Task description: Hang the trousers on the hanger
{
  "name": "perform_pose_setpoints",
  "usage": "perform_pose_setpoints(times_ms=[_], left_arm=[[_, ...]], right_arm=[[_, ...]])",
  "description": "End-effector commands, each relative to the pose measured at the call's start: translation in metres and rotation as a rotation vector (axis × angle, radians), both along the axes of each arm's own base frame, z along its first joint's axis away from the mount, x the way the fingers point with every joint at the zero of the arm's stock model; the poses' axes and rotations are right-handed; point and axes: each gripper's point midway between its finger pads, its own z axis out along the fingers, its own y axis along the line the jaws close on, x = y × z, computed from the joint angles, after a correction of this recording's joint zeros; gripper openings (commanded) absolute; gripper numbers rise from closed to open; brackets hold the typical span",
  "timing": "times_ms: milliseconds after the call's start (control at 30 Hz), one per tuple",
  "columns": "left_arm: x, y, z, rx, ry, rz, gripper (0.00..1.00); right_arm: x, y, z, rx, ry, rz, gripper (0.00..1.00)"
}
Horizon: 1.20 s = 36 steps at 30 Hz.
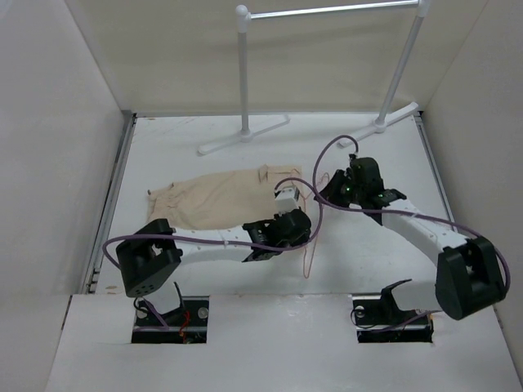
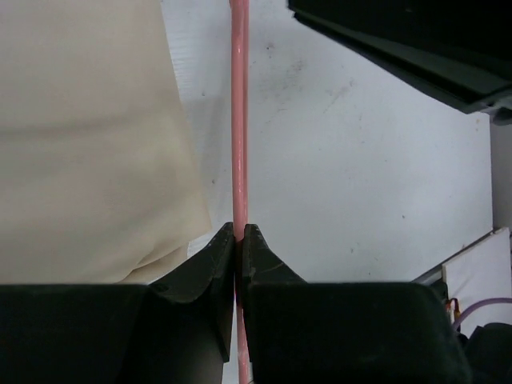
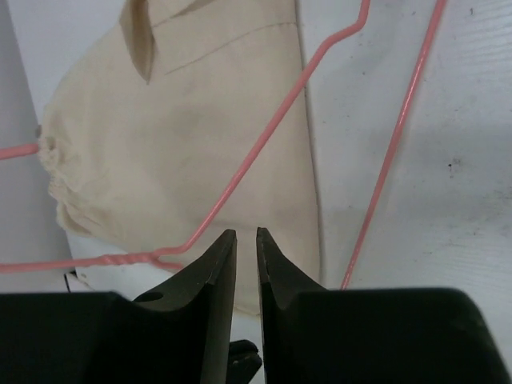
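The beige trousers point(image 1: 221, 200) lie flat on the white table left of centre. They also show in the left wrist view point(image 2: 88, 136) and the right wrist view point(image 3: 184, 136). The thin pink hanger point(image 1: 309, 255) lies at their right end, partly over the cloth point(image 3: 264, 132). My left gripper point(image 1: 301, 222) is shut on a straight run of the hanger wire point(image 2: 238, 120), just right of the trousers' edge. My right gripper point(image 1: 331, 189) hovers over the trousers' end and the hanger. Its jaws stand a narrow gap apart with nothing between them point(image 3: 246, 240).
A white pipe garment rack point(image 1: 245, 73) stands at the back of the table, its feet reaching forward. White walls enclose the table at left, right and back. The right arm's black body point(image 2: 416, 40) is close ahead of my left gripper.
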Motion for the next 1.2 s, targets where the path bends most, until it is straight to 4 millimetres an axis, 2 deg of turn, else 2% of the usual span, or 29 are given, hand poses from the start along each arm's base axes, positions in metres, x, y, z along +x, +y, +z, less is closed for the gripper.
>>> perform_pose_setpoints(times_ms=[0, 133, 267, 333, 467, 700, 733, 800, 867, 1033, 1167], left_arm=[[0.015, -0.006, 0.015, -0.065, -0.052, 0.110, 0.00], [0.026, 0.006, 0.005, -0.028, -0.084, 0.208, 0.00], [0.032, 0.013, -0.012, -0.011, -0.073, 0.254, 0.00], [0.036, 0.016, -0.016, -0.010, -0.073, 0.274, 0.00], [0.038, 0.013, -0.026, -0.008, -0.064, 0.282, 0.00], [0.043, 0.017, -0.033, 0.004, -0.067, 0.313, 0.00], [0.045, 0.019, -0.033, 0.008, -0.071, 0.320, 0.00], [0.049, 0.023, -0.033, 0.017, -0.084, 0.342, 0.00], [0.055, 0.031, -0.033, 0.023, -0.089, 0.364, 0.00], [0.067, 0.055, -0.034, 0.046, -0.106, 0.422, 0.00], [0.062, 0.071, -0.045, 0.083, -0.092, 0.422, 0.00]], right_arm=[[0.024, 0.013, -0.001, 0.001, -0.042, 0.024, 0.22], [0.031, 0.018, -0.028, -0.002, -0.002, 0.025, 0.25], [0.032, 0.030, -0.050, 0.005, 0.021, 0.048, 0.44], [0.032, 0.036, -0.061, 0.004, 0.037, 0.064, 0.50], [0.032, 0.046, -0.078, 0.020, 0.066, 0.088, 0.51], [0.031, 0.050, -0.100, 0.021, 0.124, 0.078, 0.54], [0.029, 0.052, -0.101, 0.033, 0.130, 0.084, 0.48], [0.024, 0.059, -0.095, 0.084, 0.128, 0.102, 0.22], [0.020, 0.058, -0.085, 0.123, 0.123, 0.083, 0.10], [0.016, 0.036, -0.056, 0.201, 0.096, 0.000, 0.04], [0.019, 0.018, -0.033, 0.241, 0.048, -0.062, 0.04]])
